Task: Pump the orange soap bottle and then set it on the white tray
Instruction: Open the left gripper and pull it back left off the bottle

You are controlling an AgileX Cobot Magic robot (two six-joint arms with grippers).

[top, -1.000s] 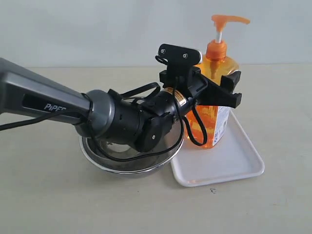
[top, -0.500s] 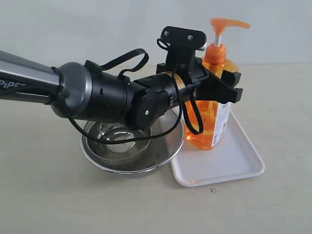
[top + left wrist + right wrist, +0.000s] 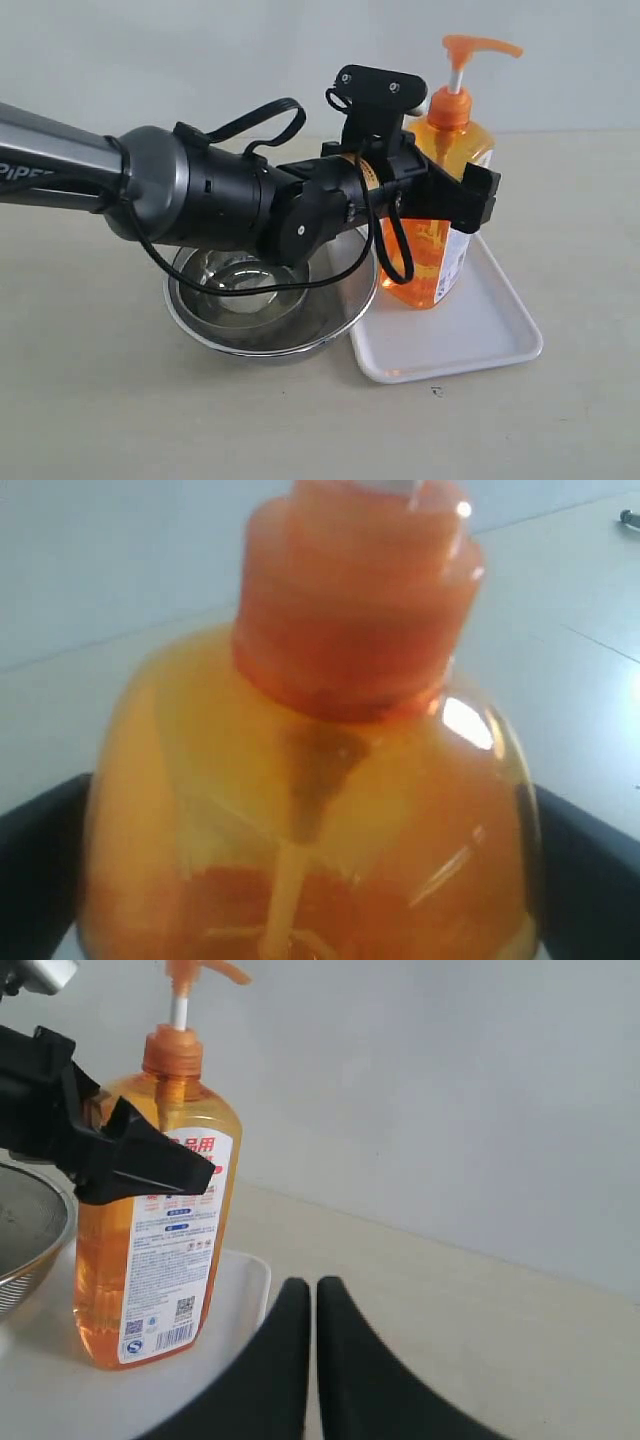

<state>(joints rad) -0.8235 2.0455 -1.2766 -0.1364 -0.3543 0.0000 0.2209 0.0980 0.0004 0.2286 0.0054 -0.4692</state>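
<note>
The bottle (image 3: 430, 265) stands on the tray (image 3: 480, 330), at the end next to the bowl (image 3: 250, 345). Its pump head is up, and I cannot tell if it has been pressed. My left gripper (image 3: 315, 875) has its jaws spread wide, one on each side of the bottle's body. I think they are loose, not squeezing. My right gripper (image 3: 312, 1298) is pressed together with nothing in it, off to the side of the tray. So I think the putting-down part is done. What is left is to pull my left arm back without knocking the bottle over.
</note>
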